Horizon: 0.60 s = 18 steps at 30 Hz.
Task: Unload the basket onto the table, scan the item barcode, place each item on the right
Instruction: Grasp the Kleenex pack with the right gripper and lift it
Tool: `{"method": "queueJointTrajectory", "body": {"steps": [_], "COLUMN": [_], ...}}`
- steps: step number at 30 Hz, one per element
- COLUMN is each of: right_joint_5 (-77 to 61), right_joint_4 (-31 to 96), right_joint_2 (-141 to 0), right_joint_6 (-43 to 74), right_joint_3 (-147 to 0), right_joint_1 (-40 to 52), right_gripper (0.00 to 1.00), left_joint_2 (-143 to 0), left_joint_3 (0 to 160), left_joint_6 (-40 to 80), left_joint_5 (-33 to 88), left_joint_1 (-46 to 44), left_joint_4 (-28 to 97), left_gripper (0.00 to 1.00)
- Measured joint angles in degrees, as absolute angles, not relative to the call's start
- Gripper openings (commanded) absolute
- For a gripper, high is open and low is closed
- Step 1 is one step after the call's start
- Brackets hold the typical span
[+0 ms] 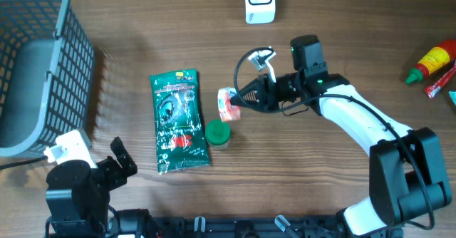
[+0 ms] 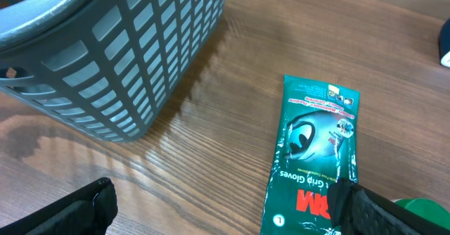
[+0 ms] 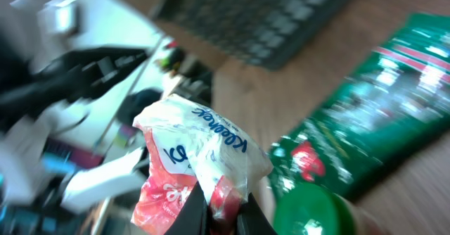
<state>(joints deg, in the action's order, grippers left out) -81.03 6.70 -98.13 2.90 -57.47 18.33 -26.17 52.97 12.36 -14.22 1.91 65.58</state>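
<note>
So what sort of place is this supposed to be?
Probably a mock shop checkout set up on a wooden table: a grey shopping basket, a white device that may be a scanner, and packaged goods, such as a green glove packet and the tissue pack pinched in the right fingers.

White-shelled right arm (image 1: 356, 115), black joints, looping black cable (image 1: 239, 67), black left arm (image 1: 69, 195)
</note>
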Motion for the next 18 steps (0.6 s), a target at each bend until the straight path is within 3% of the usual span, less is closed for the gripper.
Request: {"method": "queueJointTrajectory", "body": {"steps": [9,14,18], "right_joint_5": [-89.3,-89.3,-89.3], "right_joint_4": [8.8,17.2,33.7], "right_joint_2": [-98.1,-98.1,-98.1], "right_joint_6": [-5.4,-6.5,-13.1], "right_joint_3": [-57.5,-57.5,-57.6], "right_joint_1": [18.3,18.7,19.0], "right_gripper": [0.04,0.04,0.04], "left_joint_2": [-26.2,-26.2,-26.2], "left_joint_3": [53.0,53.0,53.0], "left_joint_6": [12.4,12.4,12.4], "left_joint_5": [-14.2,-14.2,-14.2], "left_joint_1": [1.9,1.9,1.9], "left_joint_4": [65.6,65.6,65.6], "left_gripper": [1.0,1.0,1.0]}}
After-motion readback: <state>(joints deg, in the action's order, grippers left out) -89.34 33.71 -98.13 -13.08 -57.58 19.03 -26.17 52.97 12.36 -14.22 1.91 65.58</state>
